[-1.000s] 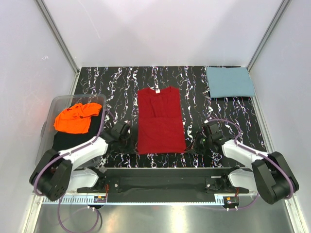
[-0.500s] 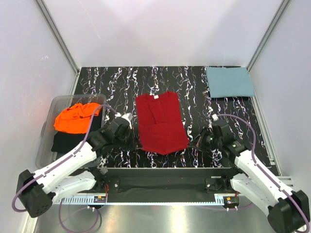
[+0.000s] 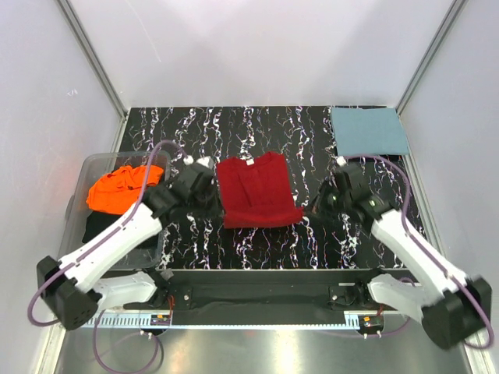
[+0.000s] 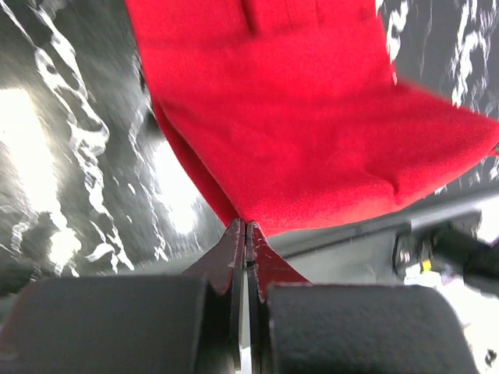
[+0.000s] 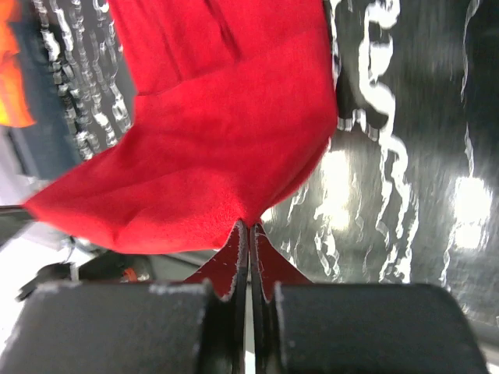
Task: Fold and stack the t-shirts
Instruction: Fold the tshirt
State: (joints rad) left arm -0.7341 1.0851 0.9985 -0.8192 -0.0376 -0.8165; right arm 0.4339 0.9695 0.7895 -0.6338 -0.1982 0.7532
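Left claw (image 4: 246, 228), right claw (image 5: 249, 227) clamped on red t-shirt (image 3: 257, 193), grip seen only from wrists

A clear plastic bin (image 3: 97, 160) sits on the black marbled table (image 3: 312, 140).

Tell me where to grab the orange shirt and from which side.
Pinch a raised fold near the middle of the orange shirt, coming straight down: it lies crumpled in the clear bin, whose walls likely block a sideways approach.

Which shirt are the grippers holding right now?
The red t-shirt, pinched by left gripper and right gripper; the teal t-shirt lies folded, the orange t-shirt crumpled in the bin.
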